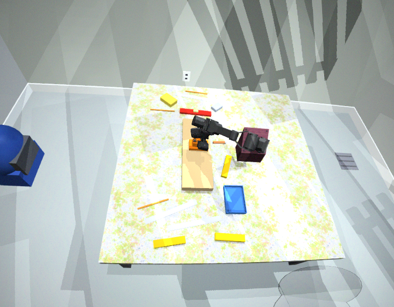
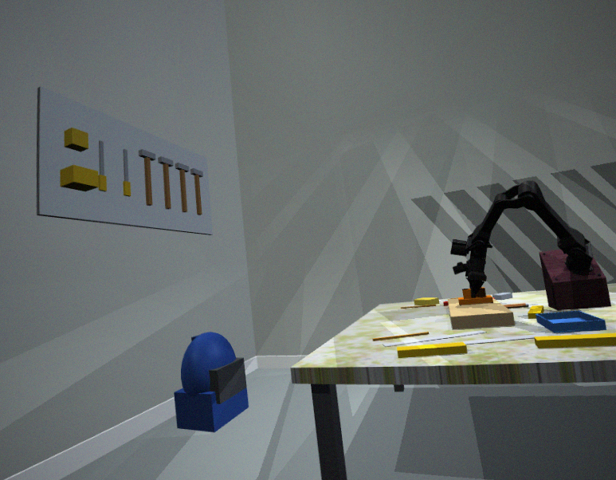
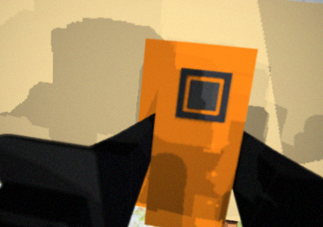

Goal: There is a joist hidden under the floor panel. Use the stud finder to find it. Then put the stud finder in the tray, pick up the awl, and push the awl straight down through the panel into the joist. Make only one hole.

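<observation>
The orange stud finder lies flat on the tan floor panel, toward its far end. Its small square window looks dark in the wrist view. My gripper is shut on the stud finder's raised body, one finger on each side. The awl lies on the table just right of the panel, orange handle showing. The blue tray is empty, right of the panel's near end. The joist is hidden.
A yellow bar lies between panel and maroon base block. A red level, a yellow block and a grey block lie beyond the panel. Two yellow bars and an orange stick lie nearer.
</observation>
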